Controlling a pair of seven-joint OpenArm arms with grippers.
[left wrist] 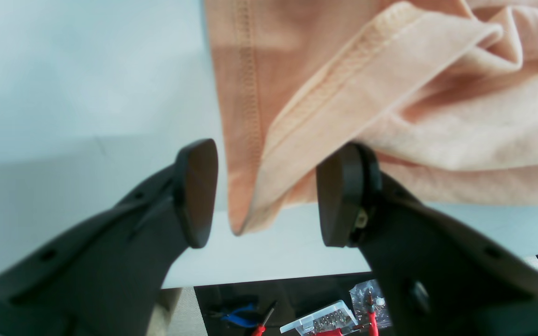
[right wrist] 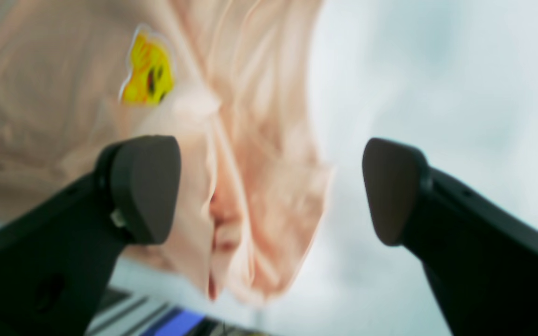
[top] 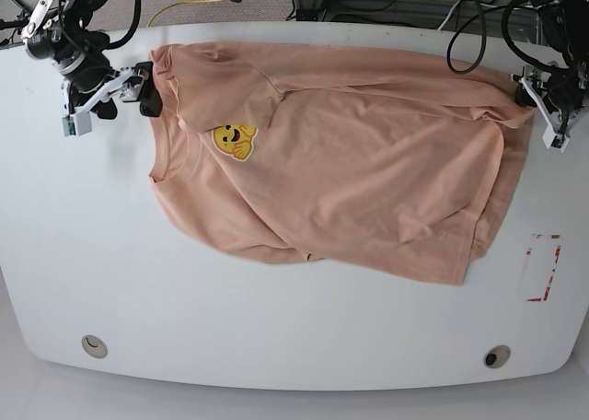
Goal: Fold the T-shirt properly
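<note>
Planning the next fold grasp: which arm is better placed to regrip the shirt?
Left, marginally. The left gripper is open with a hemmed corner of the peach-pink cotton T-shirt between its jaws. The right gripper, also open, straddles only bunched fabric.

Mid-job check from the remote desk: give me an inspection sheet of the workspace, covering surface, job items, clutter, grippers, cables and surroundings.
Surface: white rounded table, two small round fittings near its front edge.
Job's things: large peach-pink short-sleeved cotton T-shirt lies spread across the table, wrinkled, one side folded over; yellow cartoon-face patch faces up.
Clutter: red-and-white rectangular marking on the table beside the shirt.
Grippers: left gripper open, its fingers either side of a hemmed shirt corner, not clamping it; right gripper open over bunched fabric near the patch.
Cables: black cables loop behind the table; a yellow cable lies on the floor.
Surroundings: small tools and a clear plastic box sit below the table edge.
</note>
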